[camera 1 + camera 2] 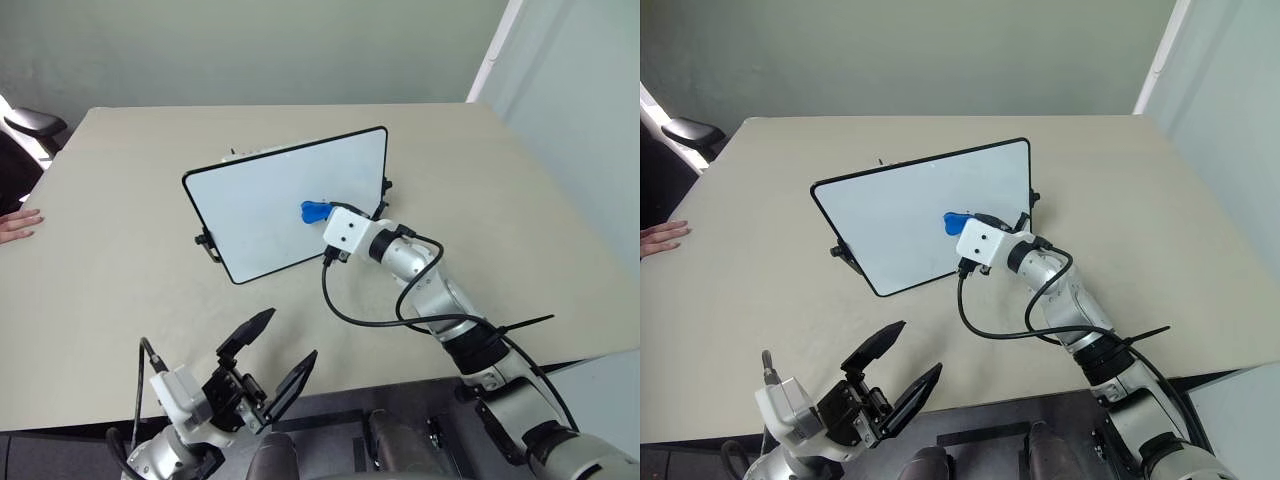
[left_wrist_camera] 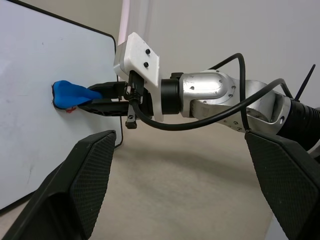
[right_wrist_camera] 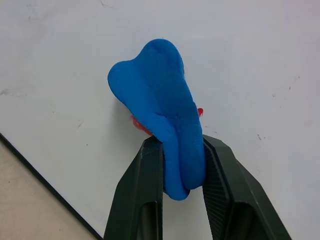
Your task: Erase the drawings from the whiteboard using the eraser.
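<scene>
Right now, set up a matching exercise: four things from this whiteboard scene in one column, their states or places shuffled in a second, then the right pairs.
Things
1. eraser
2. whiteboard
3. left end effector
4. drawings

States or places
A. fingers spread apart, holding nothing, near the table's front edge
B. red traces peeking out from behind the blue piece
C. clamped between two black fingers, pressed on the white surface
D. propped up tilted on the table, black frame

Pairs: 1-C, 2-D, 3-A, 4-B. The right end effector does the clamping.
</scene>
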